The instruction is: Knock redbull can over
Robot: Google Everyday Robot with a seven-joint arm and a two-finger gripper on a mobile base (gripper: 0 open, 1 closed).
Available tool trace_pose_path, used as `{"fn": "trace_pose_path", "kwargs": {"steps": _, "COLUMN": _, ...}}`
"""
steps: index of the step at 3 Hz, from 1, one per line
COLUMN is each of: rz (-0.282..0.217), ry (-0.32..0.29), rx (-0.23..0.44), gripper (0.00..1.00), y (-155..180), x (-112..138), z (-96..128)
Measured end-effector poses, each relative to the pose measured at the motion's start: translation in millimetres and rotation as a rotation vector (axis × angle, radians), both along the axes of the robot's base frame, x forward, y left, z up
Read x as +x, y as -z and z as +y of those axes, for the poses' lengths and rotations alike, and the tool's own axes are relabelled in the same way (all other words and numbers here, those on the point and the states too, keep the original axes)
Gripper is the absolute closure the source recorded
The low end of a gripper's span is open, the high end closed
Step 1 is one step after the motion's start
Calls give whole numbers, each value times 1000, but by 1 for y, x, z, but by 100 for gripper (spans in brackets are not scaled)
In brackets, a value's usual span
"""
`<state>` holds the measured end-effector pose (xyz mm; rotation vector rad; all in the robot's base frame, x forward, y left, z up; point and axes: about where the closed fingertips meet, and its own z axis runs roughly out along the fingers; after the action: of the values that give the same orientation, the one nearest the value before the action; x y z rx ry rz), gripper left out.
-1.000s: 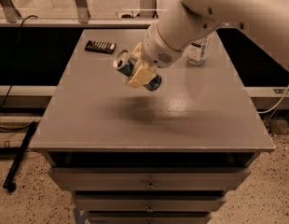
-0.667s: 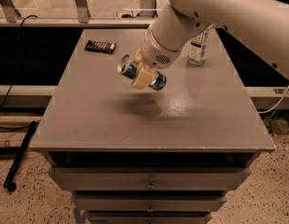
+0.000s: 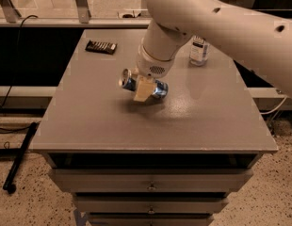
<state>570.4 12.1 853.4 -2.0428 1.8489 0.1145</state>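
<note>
One arm (image 3: 221, 27) only, reaching in from the upper right and ending in a gripper (image 3: 142, 92) low over the middle of the grey table (image 3: 89, 126). Opening around the redbull can (image 3: 158, 89), with one pale finger (image 3: 141, 91) across the near side of the can and the other hidden behind it. The can is on its side, silver top to the left, blue end to the right and tipped slightly lower. Dark shadow on the tabletop just beneath; cannot tell whether the can touches the surface. Farther back on the right, a clear bottle (image 3: 199, 52) upright near the far edge, well apart from the can and partly behind the arm. Near the far left corner, a dark flat packet (image 3: 101, 46) lying on the table. Under the tabletop, drawers (image 3: 150, 180) with small knobs. On the floor at left, a black pole (image 3: 21, 157) lying at a slant.
</note>
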Motion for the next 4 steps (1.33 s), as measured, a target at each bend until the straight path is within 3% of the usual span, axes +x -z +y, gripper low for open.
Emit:
{"fn": "trace_pose_path", "kwargs": {"steps": 1, "rz": 13, "ry": -4, "rx": -25, "gripper": 4, "y": 8, "x": -3, "z": -1}}
{"fn": "trace_pose_path", "kwargs": {"steps": 2, "rz": 17, "ry": -6, "rx": -31, "gripper": 0, "y": 10, "x": -5, "z": -2}}
{"fn": "trace_pose_path", "kwargs": {"steps": 3, "rz": 27, "ry": -12, "rx": 5, "gripper": 0, "y": 4, "x": -8, "z": -8}}
{"fn": "trace_pose_path", "kwargs": {"steps": 4, "rz": 71, "ry": 2, "rx": 116, "gripper": 0, "y": -8, "x": -4, "z": -40}}
